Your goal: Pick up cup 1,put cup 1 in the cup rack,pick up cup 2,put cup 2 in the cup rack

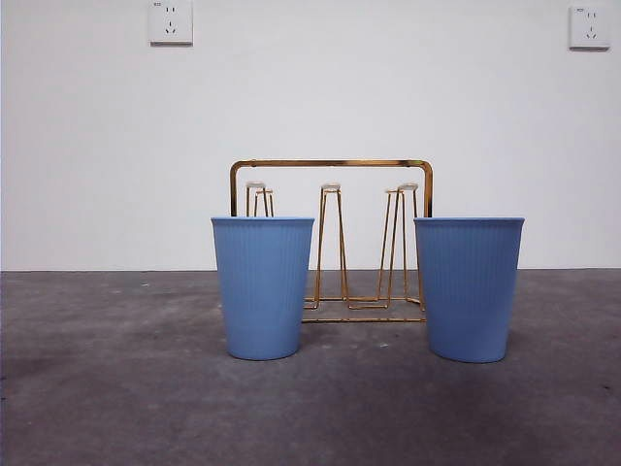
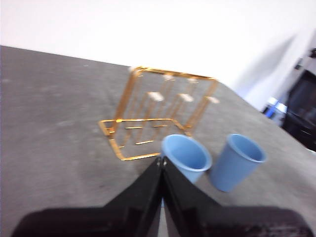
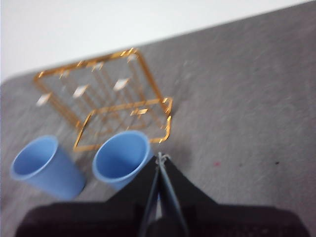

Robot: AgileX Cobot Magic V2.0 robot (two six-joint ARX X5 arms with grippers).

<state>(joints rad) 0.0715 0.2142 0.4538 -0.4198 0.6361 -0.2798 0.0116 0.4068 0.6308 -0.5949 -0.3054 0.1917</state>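
Note:
Two blue ribbed cups stand upright on the grey table, one at the left and one at the right; nothing shows which is cup 1 or cup 2. The gold wire cup rack stands just behind and between them, its pegs bare. My left gripper is shut and empty, hovering above the table close to the left cup, with the other cup beyond. My right gripper is shut and empty beside the right cup. Neither gripper appears in the front view.
A white wall with two sockets rises behind the table. Dark equipment stands past the table's far side in the left wrist view. Bare grey tabletop spreads around the cups.

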